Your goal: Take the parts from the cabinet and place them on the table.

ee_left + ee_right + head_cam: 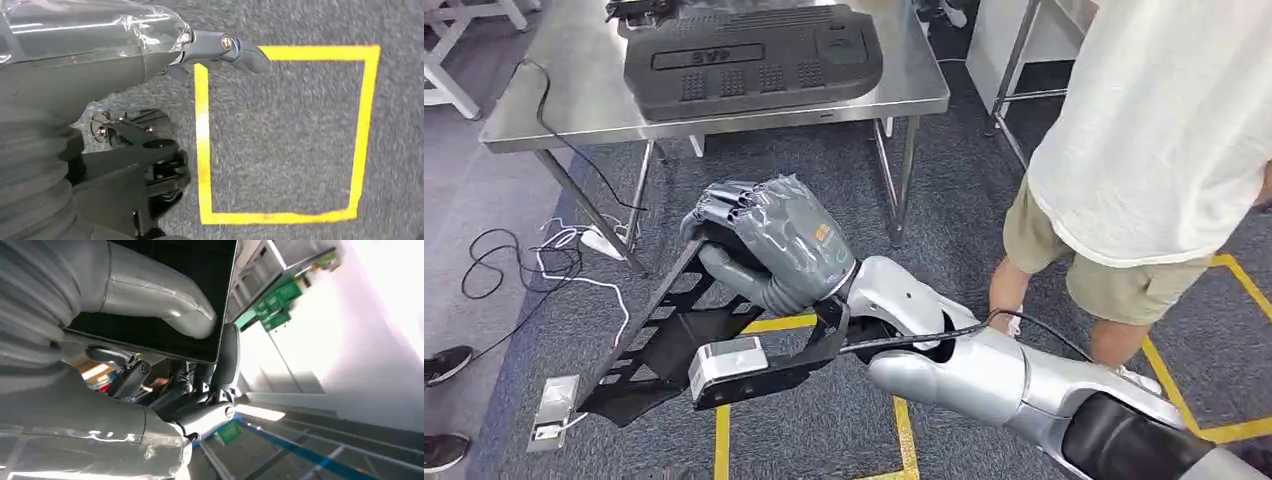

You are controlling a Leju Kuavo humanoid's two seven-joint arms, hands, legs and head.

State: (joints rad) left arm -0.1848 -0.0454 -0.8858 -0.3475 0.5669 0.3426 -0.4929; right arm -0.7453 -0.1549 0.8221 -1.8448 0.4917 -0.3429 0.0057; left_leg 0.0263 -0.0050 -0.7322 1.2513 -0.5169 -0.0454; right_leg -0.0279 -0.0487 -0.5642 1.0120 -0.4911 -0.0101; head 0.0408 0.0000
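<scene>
In the head view my right hand (774, 245), wrapped in clear film, grips the upper edge of a flat black part with cut-outs (674, 345). The part hangs tilted over the carpet, short of the steel table (574, 90); the small silver block by it is the camera on my right wrist. In the right wrist view the thumb of the right hand (160, 305) presses on the black part (200, 265) while darker fingers curl round its edge. My left hand (100, 75) hangs over the floor and holds nothing, one finger stretched out.
A large black ribbed cover (749, 55) lies on the table. A person (1154, 150) in a white shirt stands close on the right. Cables (524, 260) and a floor socket (554, 405) lie left of the part. Yellow tape lines (202, 150) mark the carpet.
</scene>
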